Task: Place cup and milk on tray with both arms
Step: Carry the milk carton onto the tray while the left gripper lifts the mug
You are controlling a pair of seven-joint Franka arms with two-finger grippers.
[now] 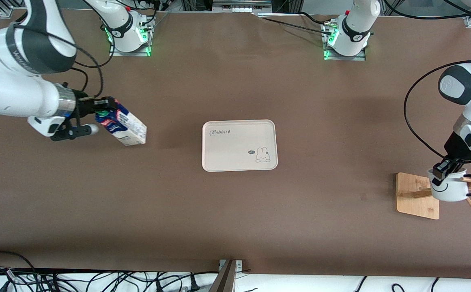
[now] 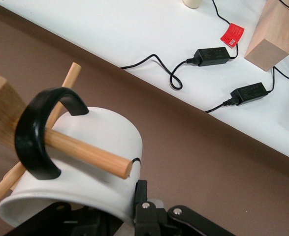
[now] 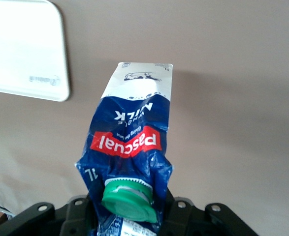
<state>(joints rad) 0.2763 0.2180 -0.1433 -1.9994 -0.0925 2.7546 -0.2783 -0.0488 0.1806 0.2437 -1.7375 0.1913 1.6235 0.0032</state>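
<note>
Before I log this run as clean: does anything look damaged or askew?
Yes. The milk is crumpled near its cap where the right gripper squeezes it, and it hangs tilted. The cup, in the left gripper, has a rack peg through its handle.

Brown table (image 1: 235, 219) carries tray (image 1: 239, 145) (empty), wooden rack (image 1: 417, 195).

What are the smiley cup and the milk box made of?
The cup looks like glossy white ceramic or enamel: smooth and thin-rimmed. Which one, I cannot tell. The milk looks like printed coated cardboard, crumpled near its green plastic-looking cap.
</note>
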